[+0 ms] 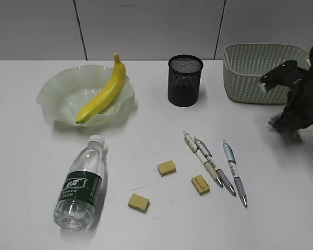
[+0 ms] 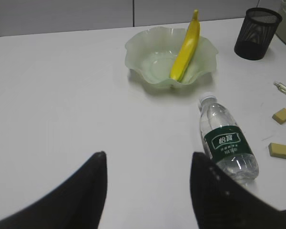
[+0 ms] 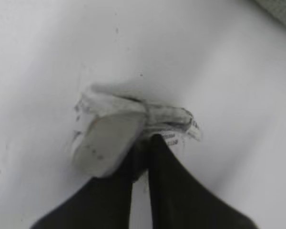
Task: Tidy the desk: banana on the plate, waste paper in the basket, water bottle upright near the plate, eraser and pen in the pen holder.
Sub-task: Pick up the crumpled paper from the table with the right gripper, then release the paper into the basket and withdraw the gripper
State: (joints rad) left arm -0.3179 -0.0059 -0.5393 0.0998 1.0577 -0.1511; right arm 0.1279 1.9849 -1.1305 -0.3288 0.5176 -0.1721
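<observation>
Desk [image 1: 31, 156], white and plain, seen from the front at a downward slant. Banana [image 1: 103, 96] lay inside the pale-green ruffled plate [image 1: 55, 91] at back left, stem resting on the far rim. Water bottle [image 1: 82, 186] lay on its side in front of the plate, white cap pointing toward it, just short of the rim. Black mesh pen holder [image 1: 184, 80] stood upright at back centre, and sage-green basket [image 1: 250, 73] sat at back right. Three pens [image 1: 216, 166] lay side by side right of centre, slanted, tips toward the near edge. Three yellow erasers [image 1: 167, 167] were scattered between bottle and pens, none touching.

Right gripper [image 3: 142, 143], blurred at the far right edge of the exterior view, just in front of the basket, was pressed nearly together and pinching the waste paper [image 3: 169, 119], a crumpled white-grey scrap, low over the desk; cannot tell whether the scrap touched the surface.

Left gripper [image 2: 148, 183] hung over bare desk near the bottle, dark fingers [image 2: 93, 191] spread wide, holding nothing.
</observation>
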